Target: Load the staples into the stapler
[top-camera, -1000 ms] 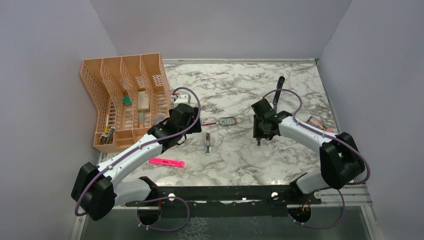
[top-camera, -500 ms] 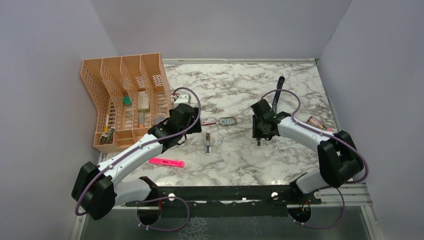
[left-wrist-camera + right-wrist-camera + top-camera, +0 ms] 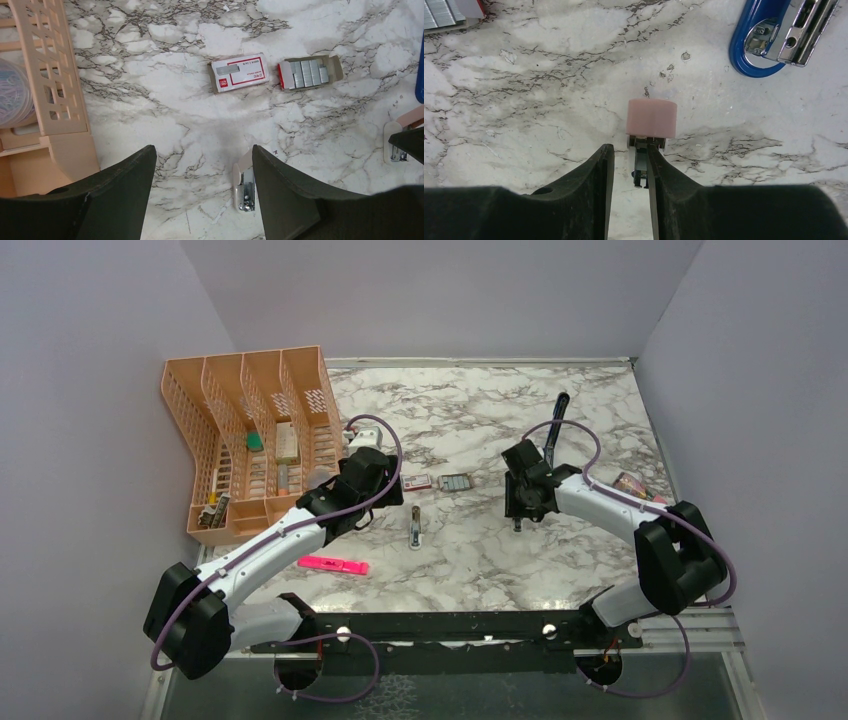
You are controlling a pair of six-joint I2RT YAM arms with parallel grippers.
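Far left of the staples [image 3: 310, 73], an orange organizer [image 3: 190, 440] stands at the edge of the marble table [image 3: 470, 570]. A pink highlighter [image 3: 333, 565] lies left of the staples and much nearer the arm bases. The left hand [image 3: 202, 150] hangs above the table just left of the staples and nearer, its fingers wide apart and holding nothing. A small white-capped metal piece [image 3: 244, 186] lies below it by the right finger. The red-and-white cardboard box [image 3: 239, 73] sits just left of the staples, not touching them. The staples themselves are a grey block in a small open tray, flat on the table.

Right of the staples, the right hand [image 3: 630, 150] has its fingers nearly together astride the metal end of a peach-pink piece [image 3: 652, 117]. I cannot tell whether they press it. The blue stapler [image 3: 774, 35], chrome showing, lies right of the staples and farther back.
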